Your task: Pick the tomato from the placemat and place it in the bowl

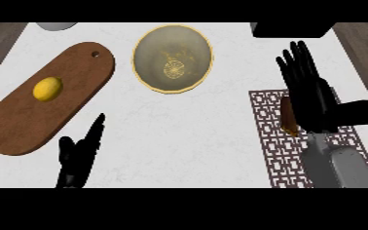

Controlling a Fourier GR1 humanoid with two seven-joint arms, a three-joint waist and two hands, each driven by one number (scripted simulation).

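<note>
Bench (201, 126): I see a pale, marbled top carrying everything, viewed steeply from above.
Cutting board (68, 102): long wooden board at the left, lying at a slant, with a yellow lemon (47, 88) on it; neither belongs to my task.
Placemat (277, 146): dark patterned mat at the right, partly covered by my right forearm.
Bowl (173, 58): round, gold-rimmed, with nothing in it, well apart from the placemat, up and to the left of it.
Right hand (309, 95): over the placemat's upper edge, fingers straight and released, grasping nothing that I can see.
Left hand (79, 153): low at the left, just beside the board's near end, fingers relaxed, holding nothing.
Tomato (289, 119): I make out none of it on the placemat; it is hidden under my right hand.
Handling, my judgement: light, smooth-skinned and round, so apt to roll or slip; soft enough to bruise.
Where to hold, my judgement: around its widest part, thumb opposite fingers, from above.
</note>
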